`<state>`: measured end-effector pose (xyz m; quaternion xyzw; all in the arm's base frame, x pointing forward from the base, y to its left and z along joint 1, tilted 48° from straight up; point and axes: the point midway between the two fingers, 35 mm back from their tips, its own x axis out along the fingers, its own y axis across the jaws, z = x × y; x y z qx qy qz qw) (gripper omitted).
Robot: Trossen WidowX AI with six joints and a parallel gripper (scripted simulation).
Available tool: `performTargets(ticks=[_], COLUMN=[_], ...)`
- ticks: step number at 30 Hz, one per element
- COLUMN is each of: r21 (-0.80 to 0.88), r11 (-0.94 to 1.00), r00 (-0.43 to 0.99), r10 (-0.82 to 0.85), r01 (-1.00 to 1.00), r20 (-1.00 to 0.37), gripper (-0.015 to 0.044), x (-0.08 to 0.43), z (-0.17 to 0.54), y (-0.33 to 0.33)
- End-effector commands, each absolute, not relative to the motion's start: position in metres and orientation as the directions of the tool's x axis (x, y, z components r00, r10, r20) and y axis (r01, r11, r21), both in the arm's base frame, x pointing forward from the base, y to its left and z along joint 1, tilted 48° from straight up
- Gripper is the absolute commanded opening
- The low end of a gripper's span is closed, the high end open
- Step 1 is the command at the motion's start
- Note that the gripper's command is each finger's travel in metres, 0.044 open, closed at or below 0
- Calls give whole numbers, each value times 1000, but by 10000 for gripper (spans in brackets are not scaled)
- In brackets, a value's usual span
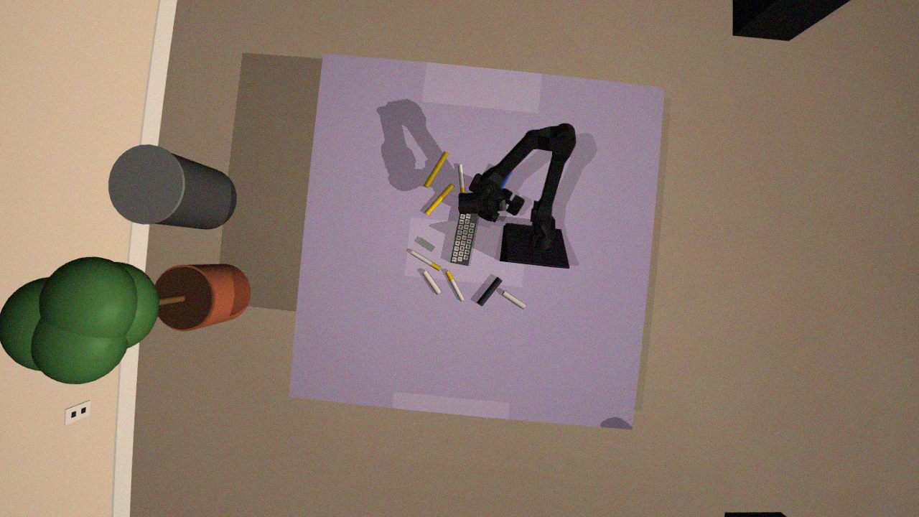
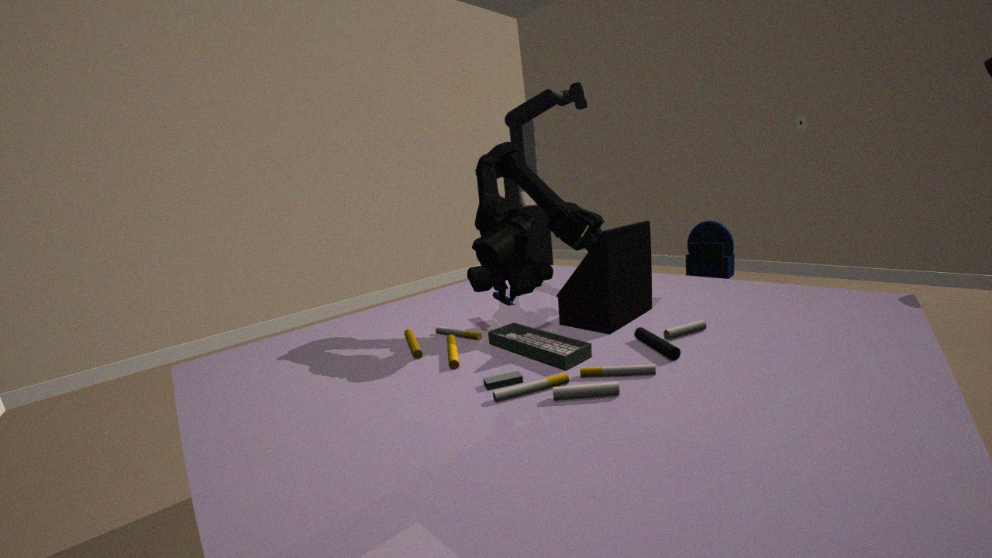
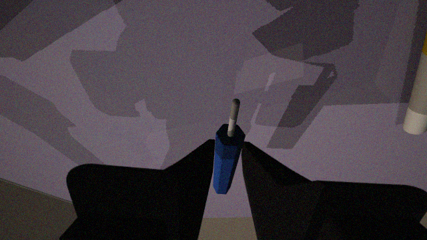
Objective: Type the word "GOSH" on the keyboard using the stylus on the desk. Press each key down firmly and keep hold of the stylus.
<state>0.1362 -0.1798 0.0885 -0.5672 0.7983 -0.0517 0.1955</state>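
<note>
Blue hexagonal plastic-looking stylus (image 1: 506, 179) (image 2: 499, 298) (image 3: 227, 163) with a thin grey tip: I pinch it between the two fingers of my black gripper (image 1: 500, 191) (image 2: 507, 291) (image 3: 228, 147). From the exterior, it is beyond the far left end of the dark green tray-like keyboard (image 1: 463, 239) (image 2: 539, 345), apart from it, its long axis slanting down to the right. At my wrist, the long axis runs upward and slightly right, the tip pointing away from me. From the top, my arm hides most of the stylus, tip included, and covers one keyboard end. Key letters are too small to read. A white-and-yellow rod (image 3: 417, 100) is cut off at the wrist view's right edge.
</note>
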Motion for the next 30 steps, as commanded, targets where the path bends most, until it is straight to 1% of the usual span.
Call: performTargets(ticks=[1,30], r21=[-298,-299], r11=[353,349], r00=[-283,-284], r10=[-925,-929], r01=[-887,-888], r20=[-254,-239], gripper=[0,0], x=[134,130], z=[83,65], y=[-184,-211])
